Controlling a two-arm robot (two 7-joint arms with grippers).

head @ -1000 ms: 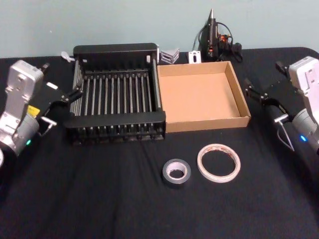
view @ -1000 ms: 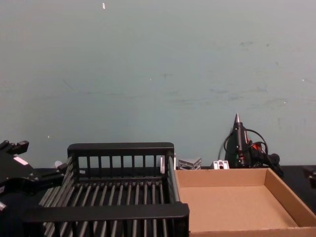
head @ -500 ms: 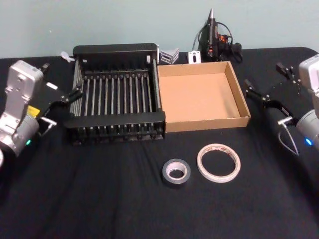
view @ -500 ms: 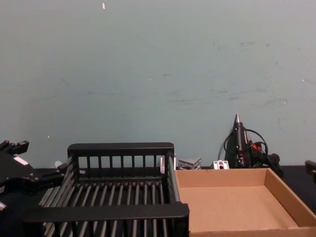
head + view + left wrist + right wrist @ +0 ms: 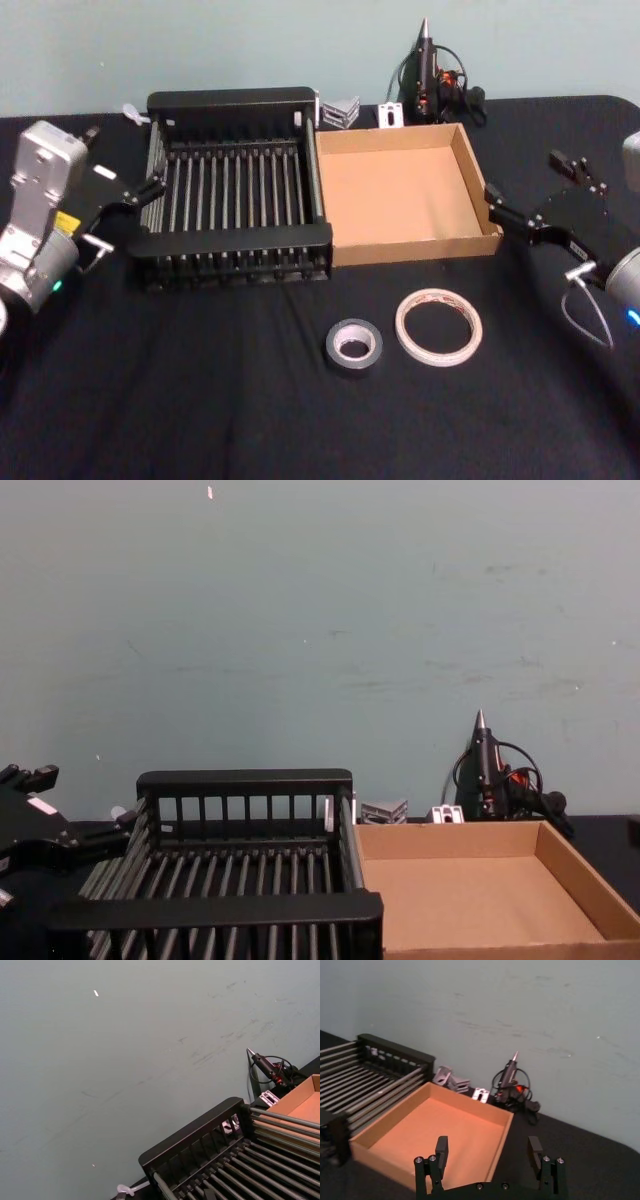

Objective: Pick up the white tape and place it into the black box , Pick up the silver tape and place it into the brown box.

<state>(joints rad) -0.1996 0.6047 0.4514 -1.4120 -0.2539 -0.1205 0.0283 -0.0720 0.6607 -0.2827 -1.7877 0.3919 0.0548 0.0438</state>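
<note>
Both tapes (image 5: 354,346) lie well left of released right end effector (image 5: 528,193)

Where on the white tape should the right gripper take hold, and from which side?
The white tape lies flat on the black cloth, a thin ring with a wide hole. Probably best from above: one finger into the hole, one outside, pinching the band on its right side, away from the silver tape. The right gripper is open.
</note>
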